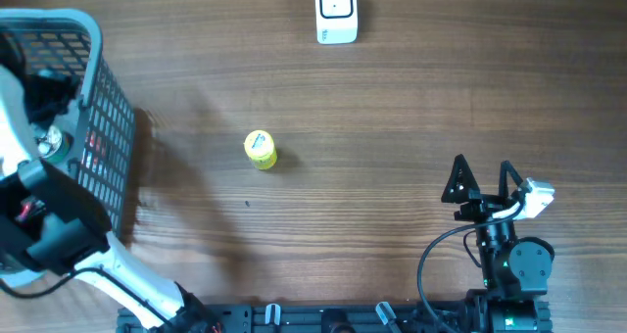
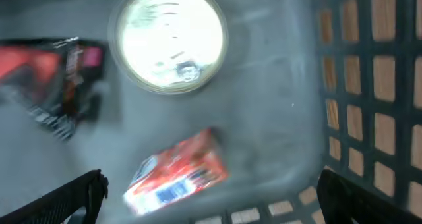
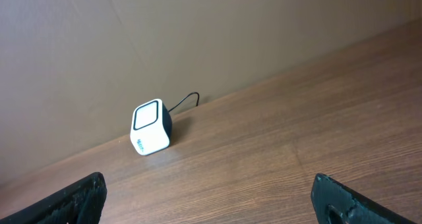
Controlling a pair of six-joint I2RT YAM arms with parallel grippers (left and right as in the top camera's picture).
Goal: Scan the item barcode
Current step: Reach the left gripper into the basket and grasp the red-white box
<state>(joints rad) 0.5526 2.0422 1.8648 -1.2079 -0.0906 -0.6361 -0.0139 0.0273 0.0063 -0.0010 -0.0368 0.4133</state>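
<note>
Overhead: even soft light, desk [image 1: 411,108] uniformly lit; faint shadow right of basket [image 1: 110,118]. Left wrist: washed out, heavy motion blur; can lid [image 2: 168,39] blown out w/ glare; box [image 2: 175,178] smeared, print unreadable. Right wrist: sharp, warm diffuse light; scanner [image 3: 150,127] crisp.

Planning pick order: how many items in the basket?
3 in the left wrist view: a can top centre, a dark packet at left, a red carton below the can. Others may lie outside the frame.

The left fingers [image 2: 66,197] point down, spread wide; the right fingers [image 1: 457,178] point forward, equally wide
</note>
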